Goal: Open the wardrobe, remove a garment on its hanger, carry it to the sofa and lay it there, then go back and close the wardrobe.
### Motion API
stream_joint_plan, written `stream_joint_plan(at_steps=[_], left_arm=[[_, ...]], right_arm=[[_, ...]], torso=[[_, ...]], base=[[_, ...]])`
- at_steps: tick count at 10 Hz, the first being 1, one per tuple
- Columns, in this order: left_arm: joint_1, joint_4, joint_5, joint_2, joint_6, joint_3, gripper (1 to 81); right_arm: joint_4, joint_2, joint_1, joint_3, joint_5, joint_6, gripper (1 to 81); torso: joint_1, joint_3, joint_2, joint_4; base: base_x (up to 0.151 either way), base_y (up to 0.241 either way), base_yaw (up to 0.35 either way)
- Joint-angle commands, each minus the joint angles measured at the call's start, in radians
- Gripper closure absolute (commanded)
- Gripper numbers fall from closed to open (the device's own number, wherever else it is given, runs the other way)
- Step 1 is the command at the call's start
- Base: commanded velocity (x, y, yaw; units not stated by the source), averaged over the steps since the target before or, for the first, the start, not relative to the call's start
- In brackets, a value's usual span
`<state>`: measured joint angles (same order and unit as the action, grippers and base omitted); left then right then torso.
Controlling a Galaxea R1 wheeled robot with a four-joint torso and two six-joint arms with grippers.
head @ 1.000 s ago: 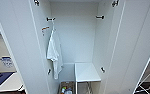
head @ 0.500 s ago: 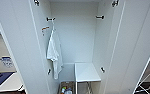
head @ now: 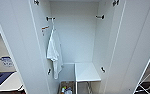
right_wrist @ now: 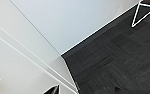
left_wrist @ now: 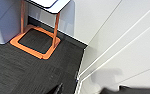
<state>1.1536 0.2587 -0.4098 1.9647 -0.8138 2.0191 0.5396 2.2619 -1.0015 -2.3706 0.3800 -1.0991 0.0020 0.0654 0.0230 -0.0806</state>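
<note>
The wardrobe (head: 76, 37) stands open in the head view, both doors swung out to the left and right. Inside, only a white shirt (head: 54, 53) hangs from a black hook (head: 50, 18) on the left wall. The opposite hook (head: 100, 17) on the right wall is bare. I see no orange garment in the wardrobe, so I judge that the white shirt is the one to take out, and it still hangs inside. If this is so, what is left is to take it out, lay it on the sofa and then close the two doors.

The wardrobe is tall and white, with a plain white inside. A low white shelf (head: 87, 72) sits at the bottom right, and a small box (head: 66, 89) with some colored things stands on the bottom, near the shirt.

The left wrist view shows dark carpet (left_wrist: 28, 72), an orange frame (left_wrist: 38, 42) and the white door panel. The right wrist view shows the same carpet and a white panel. About the fingers of both grippers, I cannot tell if they are spread or pressed together.
</note>
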Motion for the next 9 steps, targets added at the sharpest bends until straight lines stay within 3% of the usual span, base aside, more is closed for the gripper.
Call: stream_joint_plan(at_steps=[1,2,4,6,8,9], left_arm=[[-0.258,0.030,0.223,-0.015,-0.034,0.010,1.0],[-0.336,0.056,0.345,0.039,-0.034,0.006,1.0],[-0.424,0.056,0.436,0.097,-0.034,0.001,1.0],[-0.462,0.057,0.485,0.162,-0.034,0.007,1.0],[-0.482,0.059,0.526,0.243,-0.030,0.006,1.0],[-0.482,0.065,0.534,0.289,-0.030,0.009,1.0]], right_arm=[[-0.010,-0.049,0.209,-0.125,-0.030,-0.154,1.0],[-0.010,-0.013,0.241,-0.174,-0.053,-0.204,1.0],[-0.021,0.047,0.290,-0.202,-0.084,-0.267,1.0],[-0.018,0.104,0.318,-0.131,-0.095,-0.343,1.0],[-0.006,0.153,0.309,0.033,-0.096,-0.344,1.0],[-0.001,0.182,0.283,0.044,-0.095,-0.346,1.0]], torso=[[0.000,0.000,0.000,0.000],[0.000,0.000,0.000,0.000],[0.000,0.001,-0.001,0.000],[0.001,0.002,-0.001,0.000],[0.002,0.002,-0.002,0.000],[0.002,0.002,-0.002,0.000]], base=[[0.000,0.000,0.000],[0.000,0.000,0.000],[0.000,0.000,0.000],[0.000,0.000,0.000],[0.000,0.000,0.000],[0.000,0.000,0.000]])
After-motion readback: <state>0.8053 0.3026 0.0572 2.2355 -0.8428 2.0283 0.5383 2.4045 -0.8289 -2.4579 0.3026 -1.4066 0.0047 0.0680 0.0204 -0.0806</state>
